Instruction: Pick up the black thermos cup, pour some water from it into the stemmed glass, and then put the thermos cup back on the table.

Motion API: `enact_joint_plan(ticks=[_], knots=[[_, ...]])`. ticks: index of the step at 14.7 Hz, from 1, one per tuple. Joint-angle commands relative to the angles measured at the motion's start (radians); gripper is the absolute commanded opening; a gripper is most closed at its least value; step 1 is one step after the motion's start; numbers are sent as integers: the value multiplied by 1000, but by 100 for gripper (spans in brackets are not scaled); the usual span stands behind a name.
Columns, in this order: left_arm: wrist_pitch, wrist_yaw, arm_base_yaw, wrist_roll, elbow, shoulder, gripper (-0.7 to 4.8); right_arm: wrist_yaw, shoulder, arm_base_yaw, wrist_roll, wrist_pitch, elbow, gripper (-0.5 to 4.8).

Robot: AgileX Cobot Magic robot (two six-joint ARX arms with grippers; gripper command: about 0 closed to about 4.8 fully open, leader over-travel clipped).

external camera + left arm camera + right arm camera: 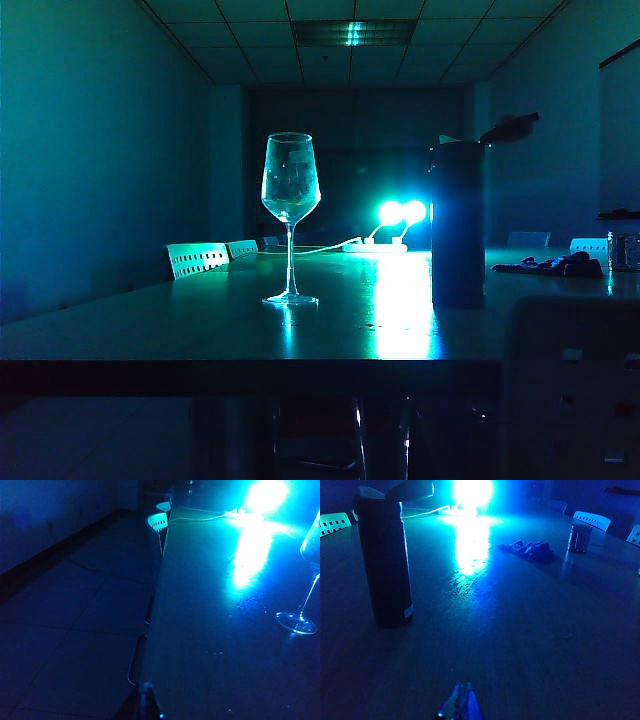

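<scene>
Crumpled cloth (pixel 530 550), small tumbler (pixel 579 538), chairs (pixel 197 258)

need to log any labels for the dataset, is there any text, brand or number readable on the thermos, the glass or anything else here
None can be read.
black thermos cup: a pale patch near its base, too dark and blurred to read.
stemmed glass: no marking shows.
small tumbler: too small to tell.

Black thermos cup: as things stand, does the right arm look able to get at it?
Probably yes. The black thermos cup stands upright on the table, apart from the right gripper, whose jaws are shut, with only bare tabletop between them. The crumpled cloth lies off to the side.
</scene>
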Motion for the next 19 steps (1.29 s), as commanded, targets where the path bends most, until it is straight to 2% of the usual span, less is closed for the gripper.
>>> enact_joint_plan(ticks=[1,7,8,9,10,11,13,14,16,19], knots=[[21,5,0,8,0,1,-6,4,0,-1,-2,21,-3,-5],[20,5,0,5,0,1,-2,17,0,0,-2,18,-2,-4],[21,5,0,-19,2,1,64,14,0,0,12,18,6,66],[21,5,-1,-58,4,1,211,14,0,0,14,18,23,275],[21,5,0,-90,16,1,391,8,0,0,15,16,53,429],[20,15,-1,-121,40,1,479,-16,0,0,14,-1,98,441],[20,130,-1,-119,113,1,479,-69,2,0,13,-99,230,443],[15,180,-1,-119,165,1,479,-79,6,0,7,-140,302,479],[4,192,-1,-119,269,19,479,-83,48,0,-47,-147,435,479],[32,266,-1,-116,404,182,479,-120,223,1,-47,-147,600,479]])
